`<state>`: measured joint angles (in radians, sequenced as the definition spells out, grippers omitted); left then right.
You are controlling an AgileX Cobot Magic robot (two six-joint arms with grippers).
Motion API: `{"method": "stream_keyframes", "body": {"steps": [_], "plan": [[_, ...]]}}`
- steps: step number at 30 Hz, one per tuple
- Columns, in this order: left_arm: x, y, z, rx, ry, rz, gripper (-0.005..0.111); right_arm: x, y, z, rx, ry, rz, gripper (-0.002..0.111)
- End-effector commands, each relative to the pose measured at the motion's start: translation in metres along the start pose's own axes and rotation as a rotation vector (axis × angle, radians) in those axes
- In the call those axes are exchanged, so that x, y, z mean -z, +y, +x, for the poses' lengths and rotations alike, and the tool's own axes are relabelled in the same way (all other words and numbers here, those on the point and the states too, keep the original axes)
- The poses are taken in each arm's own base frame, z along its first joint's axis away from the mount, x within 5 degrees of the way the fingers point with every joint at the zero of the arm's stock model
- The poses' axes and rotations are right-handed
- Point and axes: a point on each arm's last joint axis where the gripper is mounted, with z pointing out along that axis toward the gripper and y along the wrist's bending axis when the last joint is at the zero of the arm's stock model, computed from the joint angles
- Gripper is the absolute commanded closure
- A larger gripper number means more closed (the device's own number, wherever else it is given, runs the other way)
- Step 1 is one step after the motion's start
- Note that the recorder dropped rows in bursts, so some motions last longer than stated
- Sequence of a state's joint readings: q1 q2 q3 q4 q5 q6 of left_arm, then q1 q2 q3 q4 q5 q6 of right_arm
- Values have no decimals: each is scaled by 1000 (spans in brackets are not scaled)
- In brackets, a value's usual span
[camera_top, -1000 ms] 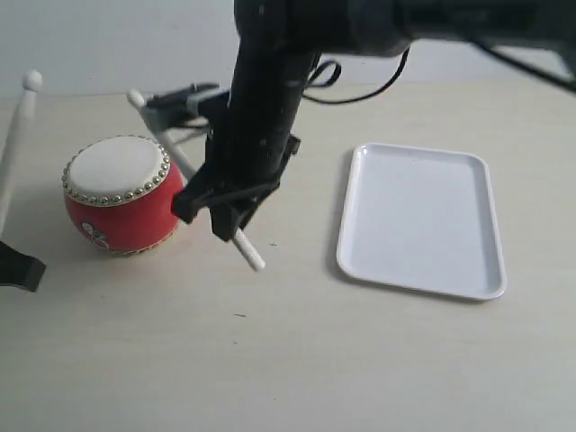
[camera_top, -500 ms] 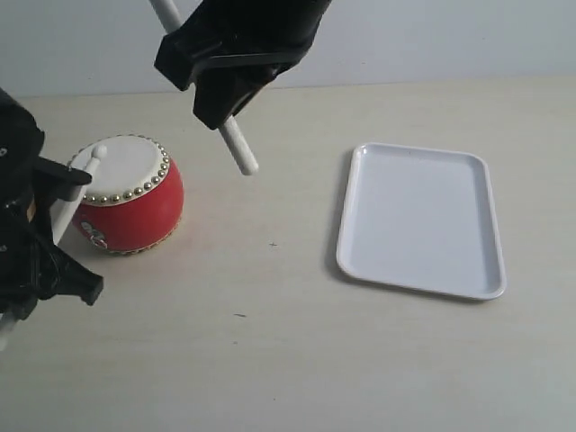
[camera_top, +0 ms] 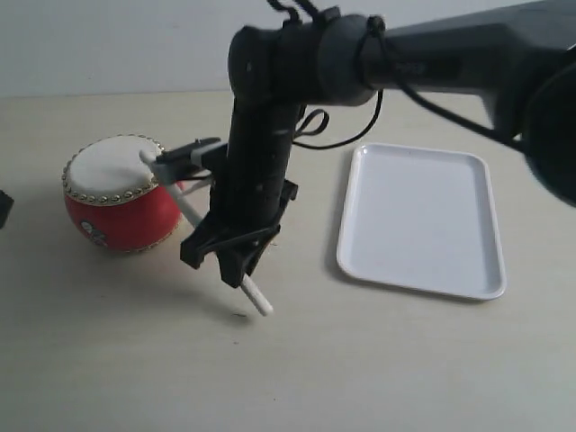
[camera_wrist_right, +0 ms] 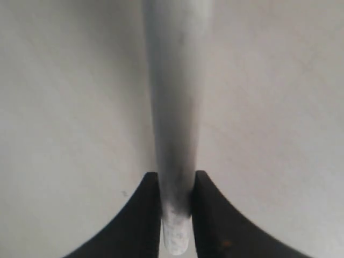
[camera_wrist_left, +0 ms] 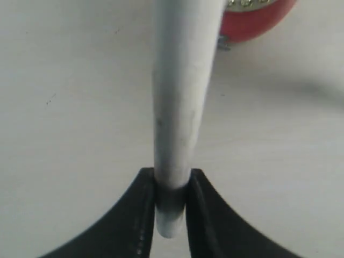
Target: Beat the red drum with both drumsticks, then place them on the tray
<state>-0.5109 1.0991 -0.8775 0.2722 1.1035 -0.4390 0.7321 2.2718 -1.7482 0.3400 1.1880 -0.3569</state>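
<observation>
The red drum (camera_top: 115, 196) with its cream skin stands at the left; a slice of it shows in the left wrist view (camera_wrist_left: 252, 21). My right gripper (camera_top: 234, 266) reaches across beside the drum and is shut on a pale drumstick (camera_top: 256, 299), whose far tip rests on the drum's skin near the right rim. The right wrist view shows that drumstick (camera_wrist_right: 176, 107) pinched in the right gripper (camera_wrist_right: 177, 188). My left gripper (camera_wrist_left: 172, 185) is shut on the other drumstick (camera_wrist_left: 180, 91), which points toward the drum. The white tray (camera_top: 468, 288) lies to the right with nothing on it.
The right arm (camera_top: 297, 72) spans from the upper right across the middle of the pale table (camera_top: 360, 360). Only a dark sliver of the left arm (camera_top: 4, 209) shows at the left edge.
The right arm swung down from high above and its stick tip now rests on the drum's skin. The left arm pulled back off the left edge, taking its stick off the drum.
</observation>
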Motion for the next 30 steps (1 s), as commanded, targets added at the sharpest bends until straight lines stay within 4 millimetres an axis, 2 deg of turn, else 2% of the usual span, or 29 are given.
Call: {"method": "stream_keyframes", "body": {"steps": [1,4,9,14,15,16,18,21,23,26,30], "plan": [[23,8,9,15,-79,30,107,14,2,-3,27,-39,36,108],[27,10,11,19,-94,34,107,48,14,0,42,-110,52,108],[17,7,13,13,-72,44,107,124,44,21,91,-248,78,108],[-5,-1,18,2,-125,98,107,198,75,55,152,-425,142,108],[-8,-4,18,1,-141,125,107,209,79,61,162,-450,156,108],[-12,-9,19,-9,-164,183,107,230,87,76,179,-499,202,108],[-12,-18,18,-50,-202,276,107,251,91,93,133,-546,273,108],[-8,-26,14,-62,-255,372,107,257,82,101,31,-547,370,108],[-6,-30,13,-87,-270,415,107,247,66,105,-28,-506,380,108],[-5,-33,14,-133,-276,449,107,225,31,118,-149,-410,377,108],[-5,-34,14,-155,-281,448,107,208,-11,140,-295,-332,356,108]]}}
